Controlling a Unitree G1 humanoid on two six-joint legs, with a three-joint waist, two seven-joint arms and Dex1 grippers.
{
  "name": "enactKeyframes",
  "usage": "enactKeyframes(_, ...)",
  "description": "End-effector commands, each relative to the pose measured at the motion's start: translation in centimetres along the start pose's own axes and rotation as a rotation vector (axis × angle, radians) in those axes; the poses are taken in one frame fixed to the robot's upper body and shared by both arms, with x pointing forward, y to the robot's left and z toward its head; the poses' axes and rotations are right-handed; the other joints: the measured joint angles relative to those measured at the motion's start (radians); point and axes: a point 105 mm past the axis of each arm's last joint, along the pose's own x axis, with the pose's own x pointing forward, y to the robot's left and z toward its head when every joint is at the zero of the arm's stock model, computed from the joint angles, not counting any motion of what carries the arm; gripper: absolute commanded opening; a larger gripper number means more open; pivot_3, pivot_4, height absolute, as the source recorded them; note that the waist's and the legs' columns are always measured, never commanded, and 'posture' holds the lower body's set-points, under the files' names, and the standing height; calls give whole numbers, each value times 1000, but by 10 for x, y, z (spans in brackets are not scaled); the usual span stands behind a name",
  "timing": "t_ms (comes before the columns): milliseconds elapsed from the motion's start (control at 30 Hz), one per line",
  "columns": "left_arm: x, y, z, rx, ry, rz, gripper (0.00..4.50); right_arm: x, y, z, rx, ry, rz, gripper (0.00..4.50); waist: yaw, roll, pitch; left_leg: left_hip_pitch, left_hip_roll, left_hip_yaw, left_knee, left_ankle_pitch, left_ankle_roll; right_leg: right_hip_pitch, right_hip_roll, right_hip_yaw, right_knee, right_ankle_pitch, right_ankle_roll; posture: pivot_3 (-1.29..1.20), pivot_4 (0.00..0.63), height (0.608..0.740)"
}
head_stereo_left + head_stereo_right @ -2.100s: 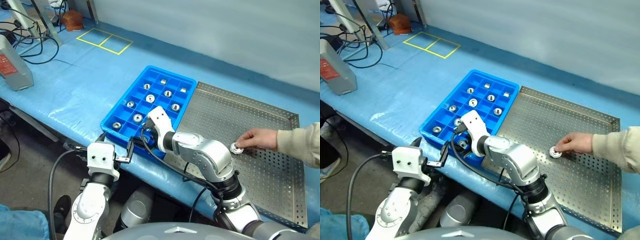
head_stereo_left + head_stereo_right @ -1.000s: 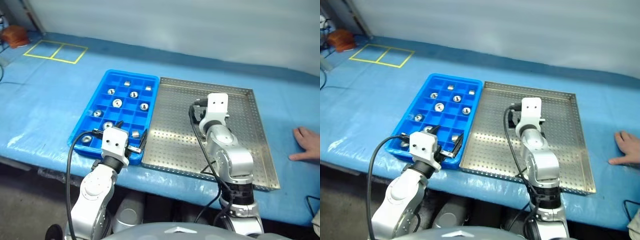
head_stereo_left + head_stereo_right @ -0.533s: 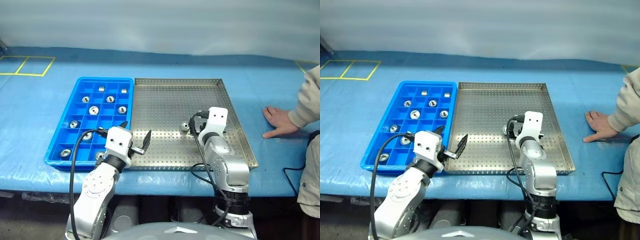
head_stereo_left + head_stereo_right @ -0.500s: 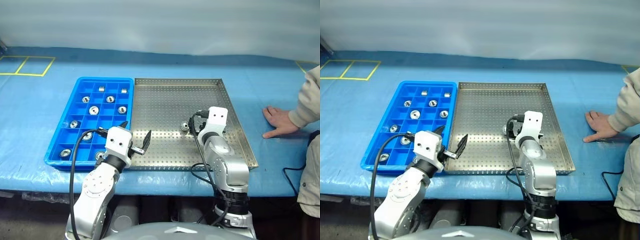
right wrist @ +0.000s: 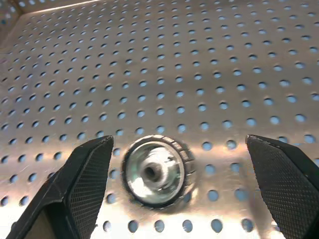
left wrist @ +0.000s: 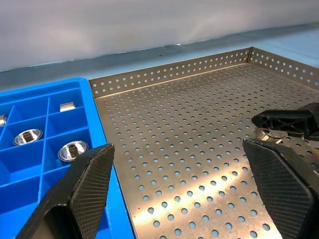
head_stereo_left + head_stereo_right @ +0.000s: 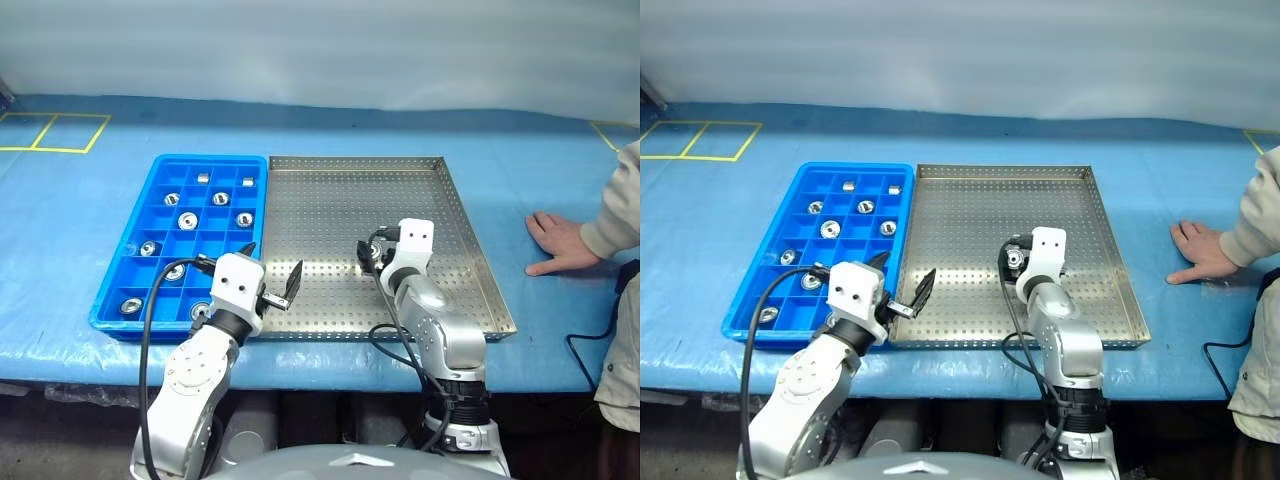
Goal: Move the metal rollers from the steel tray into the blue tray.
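A single shiny silver ring-shaped metal roller [image 5: 157, 171] lay flat on the perforated floor of the large rectangular steel tray [image 7: 330, 200], near its middle from left to right. Half a second earlier the right gripper [image 5: 164, 199] had hung a little off to the roller's right; it had since slid left and dipped, and its black fingers [image 5: 87, 179] stood spread wide with the roller between them — nearer one finger than the other and not yet pinched. That put the pick-up close, probably one closing squeeze away. The left gripper [image 6: 174, 184] waited wide open and empty over the steel tray's near left part, just beside the bright blue plastic compartment tray [image 7: 140, 305], where other rollers [image 7: 187, 220] already sat in separate cells. A person's hand [image 7: 555, 240] rested on the blue table cover — well clear of the trays.
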Motion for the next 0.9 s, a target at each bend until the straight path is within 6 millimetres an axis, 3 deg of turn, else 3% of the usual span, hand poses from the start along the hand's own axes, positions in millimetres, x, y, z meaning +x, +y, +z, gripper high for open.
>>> enactKeyframes(33,0,-1,7,1,-30,0,4500,1,13,-1,-40,-7,58,4482,0,0,0,0,0,0,0,0,0,0,0,0,0,0,0,232,150,740)
enactKeyframes(133,0,-2,6,1,-29,1,4500,3,14,-3,-54,-4,56,3888,1,0,0,0,0,0,0,1,1,0,0,0,0,0,0,235,150,740)
enactKeyframes(333,1,-2,6,-2,-29,5,4500,5,12,-1,-54,-13,49,1952,2,-1,0,0,0,0,0,1,1,0,-1,1,0,0,0,252,150,740)
enactKeyframes(433,-1,-1,6,-2,-29,15,4500,5,12,3,-62,-25,53,1866,4,-1,0,0,0,0,0,1,1,0,-1,1,0,0,0,260,150,740)
enactKeyframes(533,-1,1,8,2,-40,37,4500,7,24,32,-75,-108,102,1866,3,0,2,0,0,1,0,1,1,-1,-1,1,0,0,0,277,150,740)
enactKeyframes(700,-3,7,9,6,-47,97,4500,9,64,82,-130,-232,249,1866,8,0,3,0,0,1,0,2,1,-1,0,1,1,1,1,331,150,740)
enactKeyframes(900,-12,18,9,16,-50,212,4500,11,111,102,-175,-271,416,1866,38,0,3,0,-1,0,-4,2,1,-2,0,1,1,0,0,437,150,740)
